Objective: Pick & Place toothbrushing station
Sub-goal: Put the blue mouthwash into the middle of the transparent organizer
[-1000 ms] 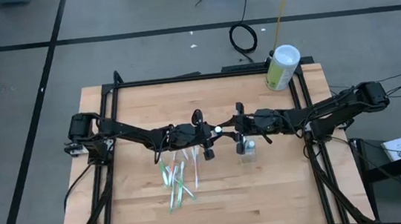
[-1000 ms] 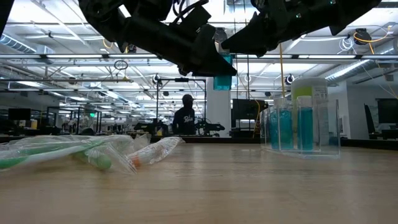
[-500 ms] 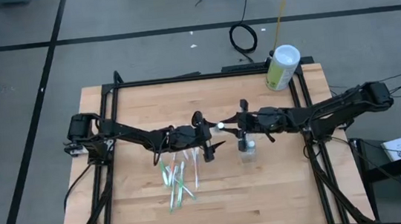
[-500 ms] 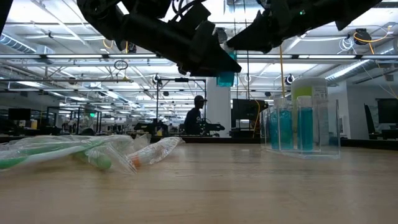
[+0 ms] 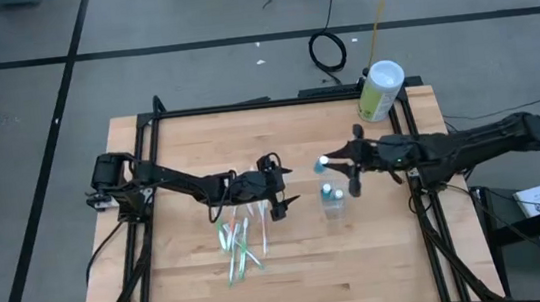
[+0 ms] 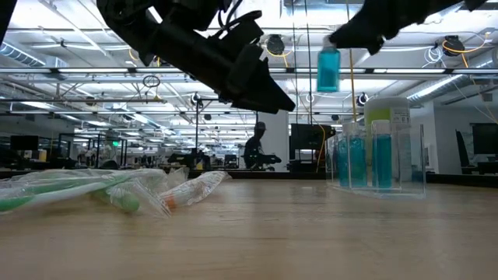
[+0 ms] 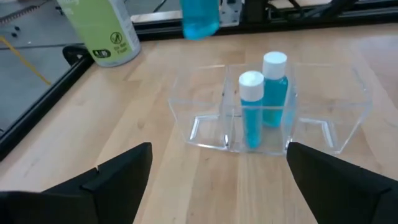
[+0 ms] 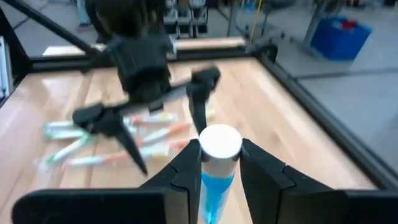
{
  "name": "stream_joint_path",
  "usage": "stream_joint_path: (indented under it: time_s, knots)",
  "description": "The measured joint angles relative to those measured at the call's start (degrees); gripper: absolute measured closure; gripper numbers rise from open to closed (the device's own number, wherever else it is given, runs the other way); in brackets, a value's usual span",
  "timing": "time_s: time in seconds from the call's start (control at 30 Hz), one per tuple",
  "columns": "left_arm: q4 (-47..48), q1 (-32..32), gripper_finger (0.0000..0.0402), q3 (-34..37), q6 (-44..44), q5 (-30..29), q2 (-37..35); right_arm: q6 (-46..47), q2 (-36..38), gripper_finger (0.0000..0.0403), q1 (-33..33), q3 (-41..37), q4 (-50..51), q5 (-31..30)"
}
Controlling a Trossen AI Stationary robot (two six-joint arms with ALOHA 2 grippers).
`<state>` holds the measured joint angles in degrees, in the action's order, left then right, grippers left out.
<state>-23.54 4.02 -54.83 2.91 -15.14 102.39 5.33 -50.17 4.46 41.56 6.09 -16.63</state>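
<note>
Above the clear holder [image 5: 333, 205], right pincer [image 5: 333, 163] gripping blue bottle [image 6: 327, 68].

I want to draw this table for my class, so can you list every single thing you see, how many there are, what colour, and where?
Clear organizer: one, see-through, on the table's right half.
Blue bottles in the organizer: two, blue with white caps, standing side by side in its middle slot.
Held blue bottle: one, blue with a white cap, in the air above the table.
Wrapped toothbrushes: several, green, white and orange in clear wrappers, piled left of the organizer.
Green canister: one, pale green with a white lid, at the table's far right corner.
Person: one, dark figure, far back in the room.
Left end effector: one, dark, open, above the toothbrushes.
Right end effector: one, dark, shut on the held blue bottle.
</note>
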Motion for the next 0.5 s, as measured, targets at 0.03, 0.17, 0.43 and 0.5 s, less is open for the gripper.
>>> stream_joint_path:
  time_s: [0.03,0.17,0.43,0.5]
  knots:
    - [-0.2,-0.1,0.0026,0.0,0.0,0.0,0.0,1.2,1.1,0.0323,0.2,0.0,2.0,0.0]
    - [-0.1,-0.3,0.0032,0.0,0.2,0.0,0.0,5.6,4.4,0.0324,1.2,0.0,8.9,0.2]
    - [-0.2,-0.8,0.0023,0.0,0.4,-0.3,0.0,10.7,3.3,0.0326,3.0,-1.3,13.0,0.2]
    - [-0.2,-0.8,0.0025,0.0,0.4,-0.3,0.0,11.3,2.8,0.0327,3.2,-2.7,12.2,0.2]
